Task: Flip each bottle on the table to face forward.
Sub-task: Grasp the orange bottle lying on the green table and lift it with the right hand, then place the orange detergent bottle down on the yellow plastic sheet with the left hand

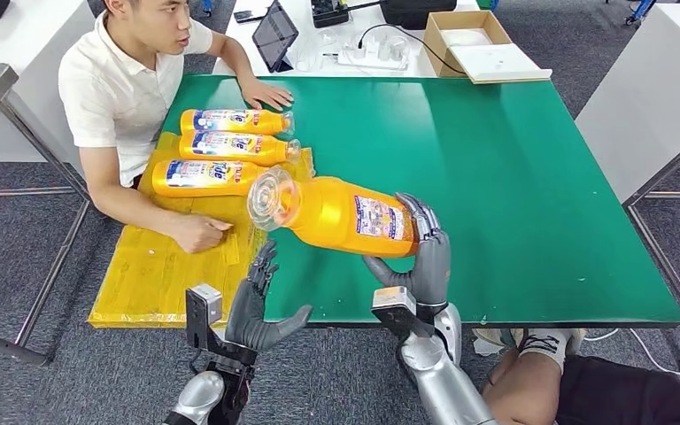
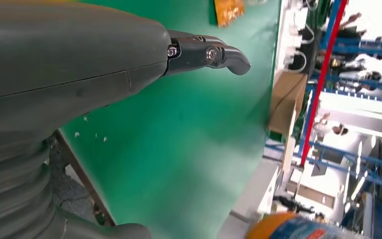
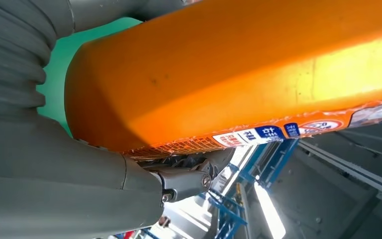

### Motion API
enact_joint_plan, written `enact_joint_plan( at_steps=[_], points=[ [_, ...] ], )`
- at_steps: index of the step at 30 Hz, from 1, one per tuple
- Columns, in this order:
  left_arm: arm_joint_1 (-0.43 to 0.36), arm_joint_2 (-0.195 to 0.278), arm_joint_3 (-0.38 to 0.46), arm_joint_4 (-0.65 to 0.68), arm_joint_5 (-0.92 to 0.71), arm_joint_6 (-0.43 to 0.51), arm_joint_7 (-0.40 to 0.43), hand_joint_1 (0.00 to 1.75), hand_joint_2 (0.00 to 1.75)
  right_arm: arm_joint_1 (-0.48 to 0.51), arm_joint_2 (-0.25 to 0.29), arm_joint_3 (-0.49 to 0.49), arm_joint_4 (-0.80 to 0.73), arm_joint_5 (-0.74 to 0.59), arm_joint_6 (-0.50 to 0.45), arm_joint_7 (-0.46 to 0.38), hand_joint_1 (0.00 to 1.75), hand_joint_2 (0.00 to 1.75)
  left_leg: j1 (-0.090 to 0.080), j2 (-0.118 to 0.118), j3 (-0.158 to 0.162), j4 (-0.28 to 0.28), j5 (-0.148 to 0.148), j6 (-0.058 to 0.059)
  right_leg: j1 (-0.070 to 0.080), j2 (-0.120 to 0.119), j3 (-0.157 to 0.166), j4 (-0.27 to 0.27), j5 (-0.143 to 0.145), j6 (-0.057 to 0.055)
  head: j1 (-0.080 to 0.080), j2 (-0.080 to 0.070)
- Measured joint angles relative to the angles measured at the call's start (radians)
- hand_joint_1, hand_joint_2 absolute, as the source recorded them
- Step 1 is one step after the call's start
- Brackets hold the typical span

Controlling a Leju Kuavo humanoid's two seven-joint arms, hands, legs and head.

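Right robot hand (image 1: 421, 257) gripping bottle (image 1: 336, 212) by its base above tabletop (image 1: 496, 177) near edge, left robot hand (image 1: 261, 305) spread empty; best rolled slowly, label up.

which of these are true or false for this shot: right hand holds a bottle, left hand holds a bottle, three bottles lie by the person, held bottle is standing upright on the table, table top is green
1. The right hand holds an orange bottle. True.
2. The left hand holds a bottle. False: it holds nothing, its fingers spread near the table edge.
3. Three bottles lie side by side near the person. True.
4. The held bottle is standing upright on the table. False: it is raised above the table and lies roughly on its side, its cap end pointing toward the robot's left.
5. The table top is green. True.
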Motion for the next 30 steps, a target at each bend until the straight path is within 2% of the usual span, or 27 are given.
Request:
enact_joint_plan(
  at_steps=[6, 10, 16, 18, 22, 30],
  points=[
    [0.0, 0.002, -0.022, -0.009, -0.023, -0.067, -0.072, 0.0, 1.75, -0.004, 0.016, 0.045, 0.021, -0.011, 0.08, 0.006, 1.75, 1.75, 0.0, 0.0, 0.0, 0.0, 0.0, 0.0, 0.0, 0.0, 0.0, 0.0, 0.0, 0.0, 0.0, 0.0],
    [0.001, 0.002, -0.035, -0.048, -0.033, -0.087, -0.102, 0.0, 1.75, -0.02, 0.042, 0.093, 0.11, -0.005, 0.122, 0.002, 1.75, 1.75, 0.0, 0.0, 0.0, 0.0, 0.0, 0.0, 0.0, 0.0, 0.0, 0.0, 0.0, 0.0, 0.0, 0.0],
    [0.018, -0.004, -0.04, -0.12, -0.023, -0.04, -0.149, 0.0, 1.75, -0.034, 0.09, 0.163, 0.254, -0.014, 0.146, -0.005, 1.75, 1.75, 0.001, -0.001, -0.001, 0.0, 0.0, 0.0, 0.0, 0.0, 0.0, 0.0, 0.0, 0.0, 0.0, 0.0],
    [0.025, -0.01, -0.035, -0.145, 0.021, -0.021, -0.132, 0.0, 1.75, -0.028, 0.103, 0.183, 0.287, -0.023, 0.141, -0.004, 1.75, 1.75, 0.001, -0.001, -0.001, 0.0, 0.0, 0.0, 0.0, 0.0, 0.0, 0.0, 0.0, 0.0, 0.0, 0.0],
    [0.042, -0.02, -0.023, -0.177, 0.158, -0.05, -0.053, 0.0, 1.75, -0.013, 0.118, 0.21, 0.334, -0.038, 0.124, -0.004, 1.75, 1.75, 0.0, -0.001, -0.001, 0.0, 0.0, 0.0, 0.0, 0.0, -0.001, 0.0, 0.0, 0.0, 0.0, 0.0],
    [0.062, -0.025, -0.017, -0.197, 0.187, -0.059, -0.036, 0.0, 1.75, -0.01, 0.126, 0.226, 0.37, -0.045, 0.119, -0.004, 1.75, 1.75, 0.0, -0.001, -0.001, 0.0, 0.0, 0.0, 0.0, 0.0, -0.001, 0.0, 0.0, 0.0, 0.0, 0.0]
  ],
)
